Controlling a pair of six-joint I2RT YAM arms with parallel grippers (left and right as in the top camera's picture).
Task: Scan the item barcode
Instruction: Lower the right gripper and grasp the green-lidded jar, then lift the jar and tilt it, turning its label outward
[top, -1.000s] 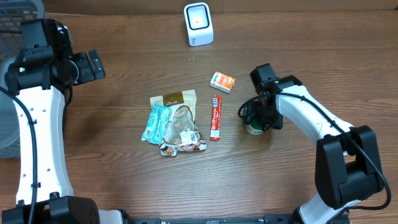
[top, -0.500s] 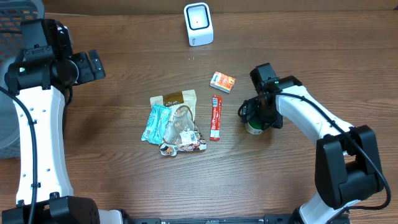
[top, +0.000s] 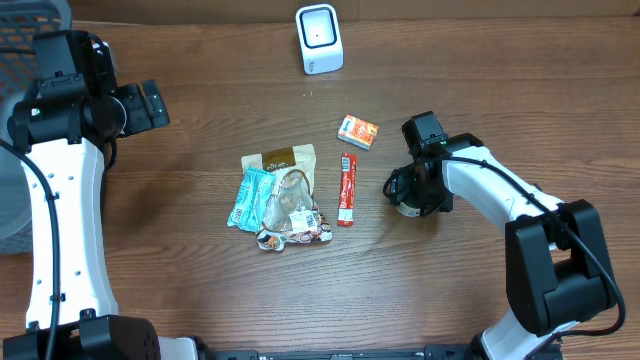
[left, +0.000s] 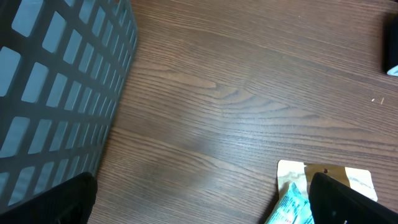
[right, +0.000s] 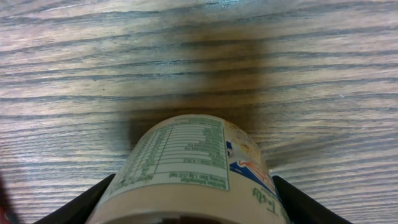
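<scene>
White tub (right: 186, 162), nutr. label visible, prob. upright; scanner (top: 319, 38) upright, far edge.

Bare wood between basket (left: 62, 81) and packets (top: 280, 200)

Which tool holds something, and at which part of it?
The right tool seems to clamp the cup by its opposite sides; the left tool holds nothing.

A dark brown wood-grain table (top: 200, 300) fills the view under even light. A grey lattice basket (left: 56, 87) stands at its left edge.
</scene>
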